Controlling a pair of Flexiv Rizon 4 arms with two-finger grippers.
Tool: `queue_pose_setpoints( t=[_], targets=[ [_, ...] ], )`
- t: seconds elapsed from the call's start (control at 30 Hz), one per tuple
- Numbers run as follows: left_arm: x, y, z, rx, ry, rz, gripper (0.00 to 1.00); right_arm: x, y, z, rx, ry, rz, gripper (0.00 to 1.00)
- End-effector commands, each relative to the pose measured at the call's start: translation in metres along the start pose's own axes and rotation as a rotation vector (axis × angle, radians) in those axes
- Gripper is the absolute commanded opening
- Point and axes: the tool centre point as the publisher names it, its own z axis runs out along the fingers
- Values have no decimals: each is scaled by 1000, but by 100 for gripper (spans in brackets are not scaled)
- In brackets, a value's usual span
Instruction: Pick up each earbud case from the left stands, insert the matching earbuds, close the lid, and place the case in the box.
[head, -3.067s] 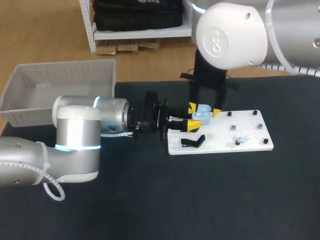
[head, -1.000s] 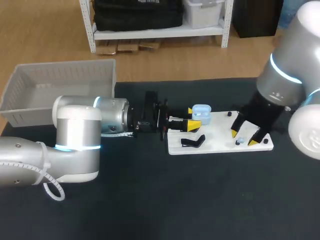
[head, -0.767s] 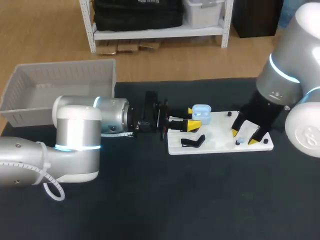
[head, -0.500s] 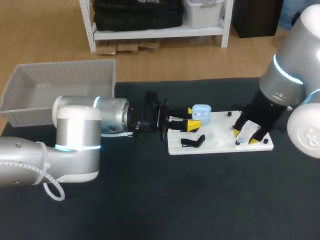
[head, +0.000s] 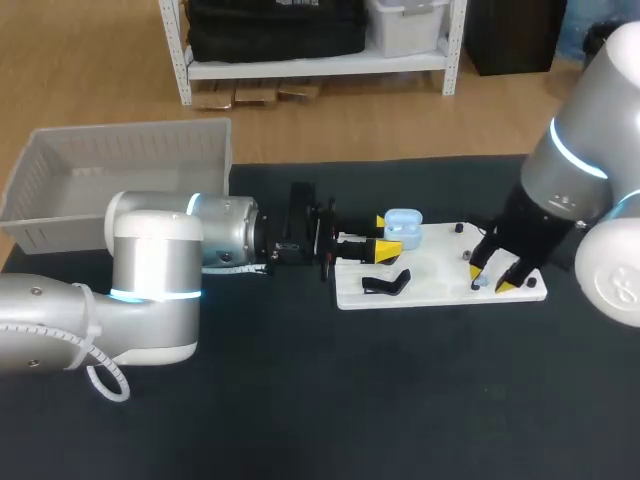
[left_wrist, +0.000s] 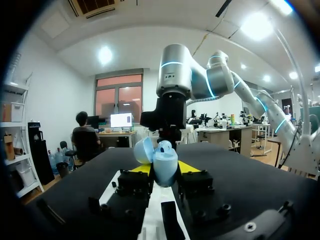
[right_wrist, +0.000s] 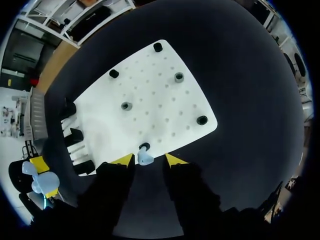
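A light blue earbud case (head: 402, 225), lid open, is held above the left part of the white peg board (head: 430, 268); my left gripper (head: 382, 233) is shut on its sides. The left wrist view shows the case (left_wrist: 160, 161) upright between the yellow tips of the left gripper (left_wrist: 159, 169), with my right arm beyond it. My right gripper (head: 493, 276) hangs over the board's right end, fingers either side of a small pale blue earbud (head: 480, 282). In the right wrist view the earbud (right_wrist: 145, 159) lies between the tips of the right gripper (right_wrist: 148, 160) with small gaps, next to a black peg (right_wrist: 144, 146).
A grey plastic bin (head: 60, 225) stands at the back left. A black stand (head: 385, 284) sits on the board's left front. Several black pegs (right_wrist: 201, 120) dot the board (right_wrist: 150, 90). Dark tabletop lies in front of the board.
My right arm went from over the case to the board's right end, came down over the earbud, and its fingers have narrowed around it. The left arm and case stayed still.
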Motion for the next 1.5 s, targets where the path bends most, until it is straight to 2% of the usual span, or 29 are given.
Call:
queue_pose_setpoints(
  t=[0.03,0.53,0.63,0.67,0.8,1.5],
  targets=[
    [1,-1,0,-6,-1,2,0,-1,1,4,-2,-2,-6,34],
    [1,-1,0,-6,-1,2,0,-6,4,10,0,10,-12,30],
    [1,-1,0,-6,-1,2,0,-7,5,10,-3,15,-7,18],
    [1,-1,0,-6,-1,2,0,-7,5,10,-3,16,-4,18],
    [1,-1,0,-6,-1,2,0,-7,5,10,-1,19,-3,23],
    [1,-1,0,-6,-1,2,0,-2,3,9,3,23,21,28]
  ],
)
